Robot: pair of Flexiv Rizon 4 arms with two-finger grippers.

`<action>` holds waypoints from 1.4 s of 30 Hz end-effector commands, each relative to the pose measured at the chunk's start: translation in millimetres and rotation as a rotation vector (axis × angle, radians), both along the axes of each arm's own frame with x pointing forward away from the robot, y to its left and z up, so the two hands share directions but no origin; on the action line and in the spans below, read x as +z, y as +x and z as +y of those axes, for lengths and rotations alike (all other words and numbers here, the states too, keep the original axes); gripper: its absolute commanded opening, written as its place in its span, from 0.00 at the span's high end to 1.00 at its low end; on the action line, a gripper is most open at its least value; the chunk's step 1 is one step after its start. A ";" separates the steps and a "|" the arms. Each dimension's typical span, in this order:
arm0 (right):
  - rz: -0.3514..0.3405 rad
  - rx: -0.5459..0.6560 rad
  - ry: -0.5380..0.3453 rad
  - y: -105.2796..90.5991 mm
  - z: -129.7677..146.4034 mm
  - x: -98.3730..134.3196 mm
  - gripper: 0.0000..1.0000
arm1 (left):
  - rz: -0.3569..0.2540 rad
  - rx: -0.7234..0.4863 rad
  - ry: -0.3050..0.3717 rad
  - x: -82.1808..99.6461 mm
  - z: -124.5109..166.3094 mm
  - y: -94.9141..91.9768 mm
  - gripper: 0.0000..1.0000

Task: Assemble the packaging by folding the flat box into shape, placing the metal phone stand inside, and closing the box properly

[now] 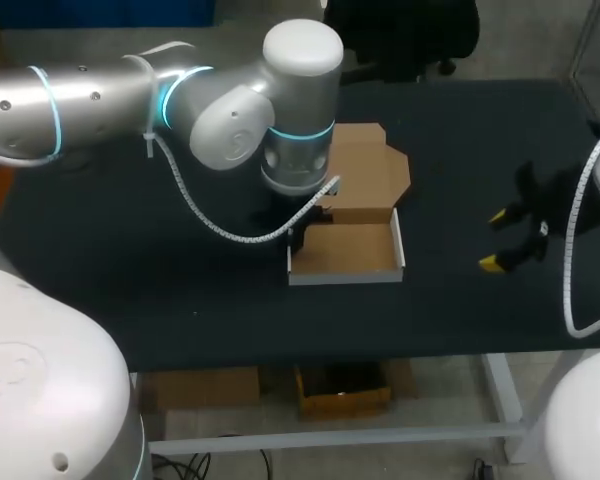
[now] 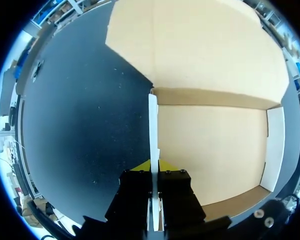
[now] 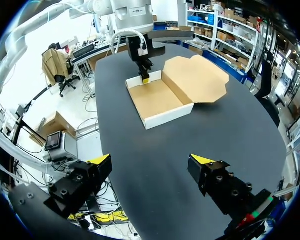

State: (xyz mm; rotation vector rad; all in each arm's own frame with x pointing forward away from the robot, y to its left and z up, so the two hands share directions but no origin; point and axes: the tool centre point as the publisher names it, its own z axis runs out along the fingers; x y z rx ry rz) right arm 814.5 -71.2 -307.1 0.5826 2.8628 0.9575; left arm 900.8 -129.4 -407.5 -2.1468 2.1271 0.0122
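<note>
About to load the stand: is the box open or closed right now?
Open. The box has its lid folded back flat on the table, leaving its bare cardboard floor exposed.

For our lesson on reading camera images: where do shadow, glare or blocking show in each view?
Head view: the left arm blocks a corner of the box. Left wrist view: a darker shaded band runs along the box's back wall, where the lid hinges. Right wrist view: even light; the table shows no strong glare.

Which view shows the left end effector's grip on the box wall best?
Left wrist view: left end effector pinches the white box wall from both sides. Head view: the left arm hides it. Right wrist view: small, far off.
</note>
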 end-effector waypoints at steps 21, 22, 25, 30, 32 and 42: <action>0.012 0.021 -0.007 1.7 5.3 -0.1 0.00 | 0.030 0.058 0.125 -2.2 2.2 6.1 1.00; 0.013 0.021 -0.006 1.9 5.4 -0.4 0.00 | 0.035 0.059 0.109 -1.4 3.1 6.1 1.00; 0.016 0.019 -0.007 2.2 6.1 -1.1 0.00 | 0.053 0.065 0.059 0.1 5.7 6.6 1.00; 0.022 0.015 -0.009 2.7 7.3 -2.1 0.00 | 0.068 0.074 -0.032 1.3 9.1 5.7 1.00; 0.025 0.013 -0.011 3.0 7.7 -2.6 0.00 | 0.071 0.074 -0.057 1.5 9.5 4.5 1.00; 0.030 0.008 -0.014 3.5 9.3 -3.0 0.00 | 0.043 0.030 -0.142 3.4 4.8 -2.8 0.62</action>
